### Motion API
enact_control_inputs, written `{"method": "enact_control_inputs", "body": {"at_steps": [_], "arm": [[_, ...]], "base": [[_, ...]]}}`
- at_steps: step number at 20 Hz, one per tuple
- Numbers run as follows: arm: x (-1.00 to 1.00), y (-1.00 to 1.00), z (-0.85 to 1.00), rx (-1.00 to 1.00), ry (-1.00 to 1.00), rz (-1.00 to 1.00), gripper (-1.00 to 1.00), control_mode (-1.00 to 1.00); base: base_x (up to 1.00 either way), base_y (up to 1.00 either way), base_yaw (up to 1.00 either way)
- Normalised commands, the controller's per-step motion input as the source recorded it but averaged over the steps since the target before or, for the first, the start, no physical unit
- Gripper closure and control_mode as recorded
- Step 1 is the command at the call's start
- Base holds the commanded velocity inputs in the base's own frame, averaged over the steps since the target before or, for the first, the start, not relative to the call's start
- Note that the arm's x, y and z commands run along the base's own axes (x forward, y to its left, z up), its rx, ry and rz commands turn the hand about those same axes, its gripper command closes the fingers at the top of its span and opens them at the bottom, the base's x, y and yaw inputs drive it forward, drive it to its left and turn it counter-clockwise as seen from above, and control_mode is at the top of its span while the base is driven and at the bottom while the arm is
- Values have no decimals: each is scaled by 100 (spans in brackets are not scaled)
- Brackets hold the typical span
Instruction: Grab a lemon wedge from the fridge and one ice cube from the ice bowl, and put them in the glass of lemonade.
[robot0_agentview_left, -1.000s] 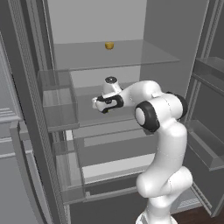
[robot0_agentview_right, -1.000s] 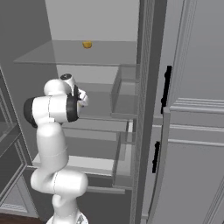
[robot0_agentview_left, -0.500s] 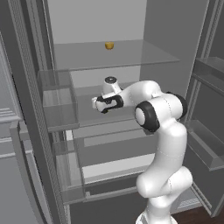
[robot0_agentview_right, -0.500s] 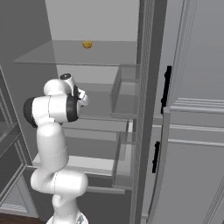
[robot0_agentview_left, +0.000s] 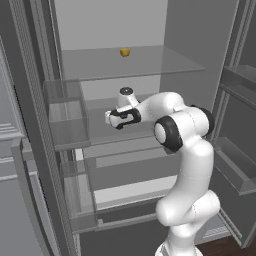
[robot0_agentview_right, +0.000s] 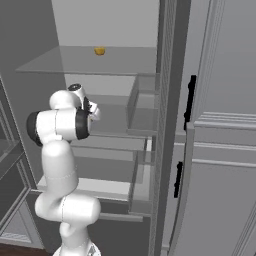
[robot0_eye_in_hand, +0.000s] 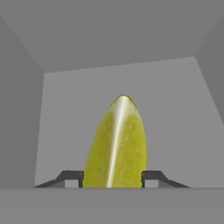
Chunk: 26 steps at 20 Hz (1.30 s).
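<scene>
The two-finger gripper (robot0_eye_in_hand: 112, 177) is clamping a yellow-green lemon wedge (robot0_eye_in_hand: 116, 144) inside the open dark grey fridge (robot0_agentview_left: 30, 125) (another small yellow chunk (robot0_agentview_left: 125, 51) is sitting on the upper shelf). Retrieval is underway; next, withdrawing clear of the glass shelves.

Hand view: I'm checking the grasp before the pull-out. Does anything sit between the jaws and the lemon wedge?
Nothing visible does: the yellow-green lemon wedge stands right between the jaws of the gripper, its sides against both.
</scene>
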Motion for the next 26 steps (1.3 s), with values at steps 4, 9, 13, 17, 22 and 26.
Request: {"method": "enact_control_inputs", "body": {"at_steps": [4, 9, 13, 17, 22, 26], "arm": [[-93, -34, 6, 6, -8, 2, 100, -100], [-100, -32, 36, 2, -11, 7, 100, -100], [-100, -11, 81, 0, -8, 8, 100, -100], [-100, -1, 100, -7, 0, 13, 100, -100], [-100, -19, 99, -11, 0, 12, 100, -100], [-100, -23, 100, -11, 0, 8, 100, -100]], "base": [[0, 0, 0], [0, 0, 0], [0, 0, 0], [0, 0, 0], [0, 0, 0], [0, 0, 0]]}}
